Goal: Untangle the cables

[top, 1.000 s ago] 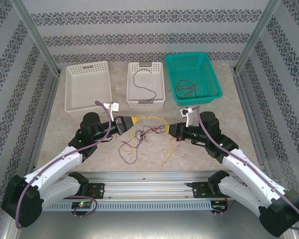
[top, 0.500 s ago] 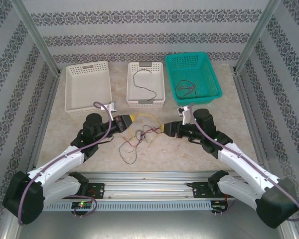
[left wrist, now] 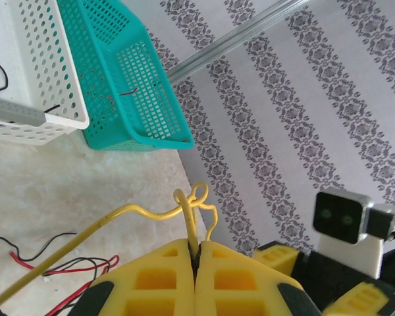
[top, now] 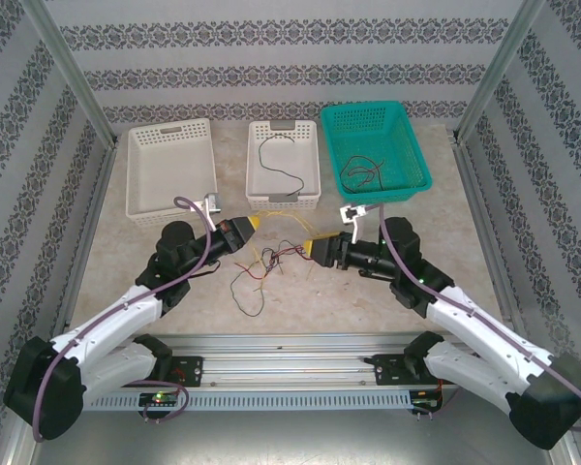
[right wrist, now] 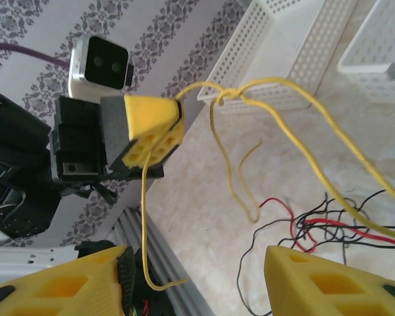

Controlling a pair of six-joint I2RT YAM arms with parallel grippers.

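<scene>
My left gripper (top: 255,227) is shut on a yellow cable (left wrist: 196,195) that is knotted just beyond its fingertips (left wrist: 184,253), held above the table. Yellow strands (top: 283,229) run from the knot (right wrist: 227,94) down to a loose tangle of red and black cables (top: 263,265) on the table between the arms. My right gripper (top: 315,249) faces the left one (right wrist: 155,128) from the right, a short way off. Its jaws (right wrist: 197,263) stand open with nothing gripped; a yellow end (right wrist: 145,217) hangs in front of its left finger.
Three baskets stand along the back: an empty white one (top: 136,174) on the left, a white one (top: 283,201) holding a black wire (top: 276,165), and a teal one (top: 387,194) holding dark and red wires (top: 360,174). The aluminium rail (top: 290,344) runs along the near edge.
My right gripper has opened, let go of the yellow cable and moved left toward the left gripper. The left gripper has shifted slightly left, still shut on the yellow cable.
</scene>
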